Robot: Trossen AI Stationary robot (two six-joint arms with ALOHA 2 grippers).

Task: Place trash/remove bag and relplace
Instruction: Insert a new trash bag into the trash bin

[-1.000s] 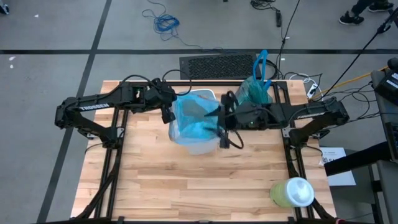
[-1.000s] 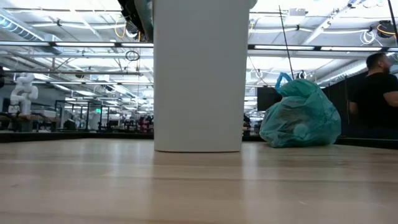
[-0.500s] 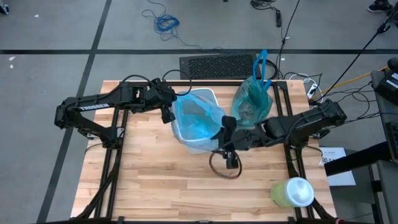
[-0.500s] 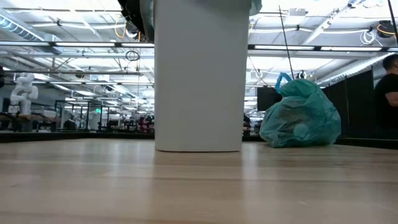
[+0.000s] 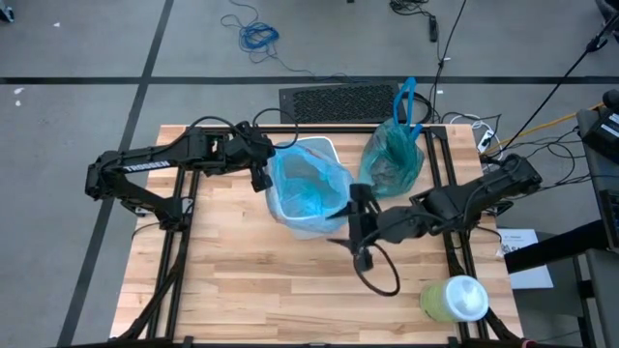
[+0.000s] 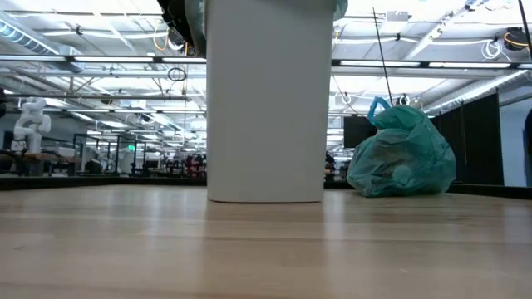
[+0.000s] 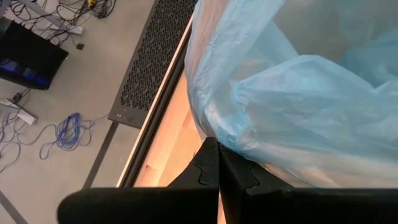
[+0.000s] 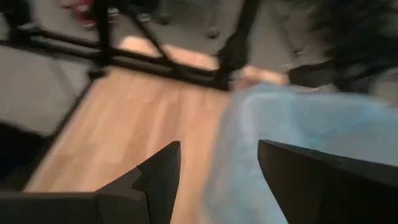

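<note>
A white bin (image 5: 308, 224) stands on the wooden table (image 5: 242, 290) near the middle of its far edge. A pale sky-blue plastic bag (image 5: 305, 184) is draped loosely over the bin's mouth, rumpled and translucent, spilling over the rim toward the table's left and near sides. In the low view the bin (image 6: 266, 100) is a tall, plain white column. To its right, close to the table's far right corner, sits a teal-green translucent bag (image 5: 392, 159), bulging and gathered at the top, with blue loop handles (image 5: 406, 101) standing upward. In the low view this full bag (image 6: 401, 156) rests on the tabletop, apart from the bin. A pale-green container with a white top (image 5: 455, 300) lies near the table's near right corner.

The left gripper (image 5: 263, 174) reaches in from the left edge, its arm stretched level to the bin's left rim. Its fingers (image 7: 217, 171) are pressed together, pinching the edge of the sky-blue bag (image 7: 298, 93).

The right gripper (image 5: 360, 227) reaches in from the right edge and sits just beside the bin's near right side. Its fingers (image 8: 158, 174) are spread apart with nothing between them, and the sky-blue bag (image 8: 298, 124) shows beyond them.
</note>
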